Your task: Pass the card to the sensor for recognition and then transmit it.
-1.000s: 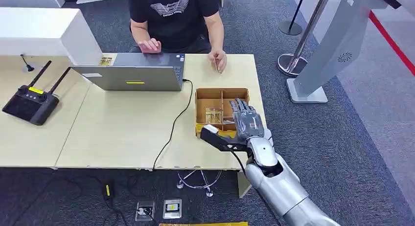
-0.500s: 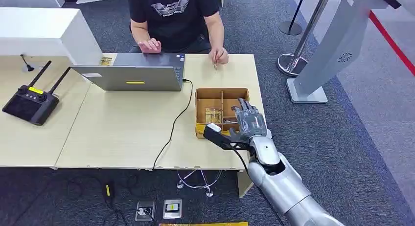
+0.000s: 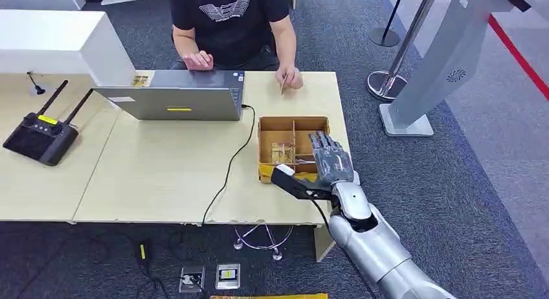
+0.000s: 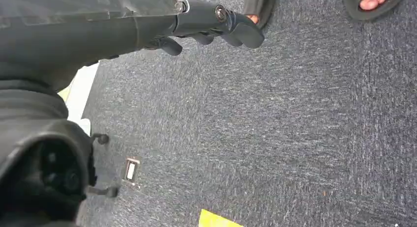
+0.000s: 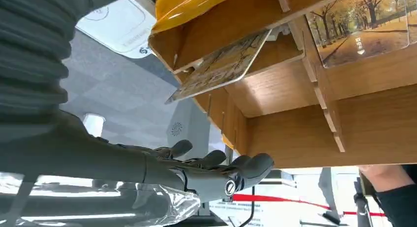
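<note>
A wooden box (image 3: 292, 121) with several compartments stands near the table's right edge. Picture cards (image 3: 282, 152) lie in it. My right hand (image 3: 329, 162) hovers over the box's near right part, fingers stretched forward and thumb out to the side, holding nothing. Close up in the right wrist view, one card (image 5: 221, 65) leans against a divider and a tree-picture card (image 5: 364, 30) lies flat, with my fingers (image 5: 211, 163) apart from both. My left hand (image 4: 147, 30) hangs over grey carpet, fingers loosely bent and empty. A person at the far edge pinches a card (image 3: 283, 87).
A grey laptop (image 3: 171, 101) stands in front of the person, its black cable (image 3: 230, 169) running to the table's near edge. A black controller with antennas (image 3: 39, 137) lies at the left. A tall grey-white stand (image 3: 447, 59) with a round mark rises on the carpet at the right.
My right hand has edged slightly right and less far over the box. The person's hand at the far edge has tilted a card up off the table.
</note>
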Available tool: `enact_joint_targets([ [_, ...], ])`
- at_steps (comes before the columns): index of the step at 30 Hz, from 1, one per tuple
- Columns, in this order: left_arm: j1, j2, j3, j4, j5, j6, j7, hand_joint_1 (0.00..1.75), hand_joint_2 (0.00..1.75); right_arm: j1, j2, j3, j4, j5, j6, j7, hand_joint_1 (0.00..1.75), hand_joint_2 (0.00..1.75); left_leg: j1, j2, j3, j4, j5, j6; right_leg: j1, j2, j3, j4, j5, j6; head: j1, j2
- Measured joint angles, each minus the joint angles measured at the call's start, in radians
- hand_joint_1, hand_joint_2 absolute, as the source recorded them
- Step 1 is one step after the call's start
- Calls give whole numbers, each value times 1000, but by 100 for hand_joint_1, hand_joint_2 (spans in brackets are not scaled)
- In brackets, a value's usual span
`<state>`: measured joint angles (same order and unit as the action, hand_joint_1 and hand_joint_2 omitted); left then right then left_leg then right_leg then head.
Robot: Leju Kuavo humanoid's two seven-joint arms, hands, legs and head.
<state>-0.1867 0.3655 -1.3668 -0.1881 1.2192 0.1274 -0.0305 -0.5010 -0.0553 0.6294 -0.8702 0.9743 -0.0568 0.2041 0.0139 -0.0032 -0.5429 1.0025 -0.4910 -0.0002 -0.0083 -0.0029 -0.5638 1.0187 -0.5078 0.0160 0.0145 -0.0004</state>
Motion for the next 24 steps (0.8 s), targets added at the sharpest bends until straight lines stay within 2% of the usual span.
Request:
enact_joint_targets([
  [16, 0, 0, -1, 0, 3, 0, 0, 0, 0, -1, 0, 0, 17, -9, 0, -6, 0, 175, 0, 0, 0, 0, 0, 0, 0, 0, 0, 0, 0, 0, 0, 0],
  [17, 0, 0, -1, 0, 4, 0, 0, 0, 0, -1, 0, 0, 19, -11, -1, -7, 5, 175, 0, 0, 0, 0, 0, 0, 0, 0, 0, 0, 0, 0, 0, 0],
  [19, 0, 0, -1, 0, 6, 0, 0, 0, 0, -1, 0, 0, 21, -12, -3, -10, 5, 175, 0, 0, 0, 0, 0, 0, 0, 0, 0, 0, 0, 0, 0, 0],
  [20, 0, 0, -1, 0, 6, 0, 0, 0, 0, -1, 0, 0, 22, -14, -5, -12, 164, 175, 0, 0, 0, 0, 0, 0, 0, 0, 0, 0, 0, 0, 0, 0],
  [21, 0, 0, -1, 0, 6, 0, 0, 0, 0, -1, 0, 0, 23, -16, -7, -13, 175, 175, 0, 0, 0, 0, 0, 0, 0, 0, 0, 0, 0, 0, 0, 0],
  [24, 0, 2, -1, 0, 7, 0, 0, 0, 0, -1, 0, 1, 27, -21, -10, -14, 175, 175, 0, 0, 0, 0, 0, 0, 0, 0, 0, 0, 0, 0, 0, 0],
])
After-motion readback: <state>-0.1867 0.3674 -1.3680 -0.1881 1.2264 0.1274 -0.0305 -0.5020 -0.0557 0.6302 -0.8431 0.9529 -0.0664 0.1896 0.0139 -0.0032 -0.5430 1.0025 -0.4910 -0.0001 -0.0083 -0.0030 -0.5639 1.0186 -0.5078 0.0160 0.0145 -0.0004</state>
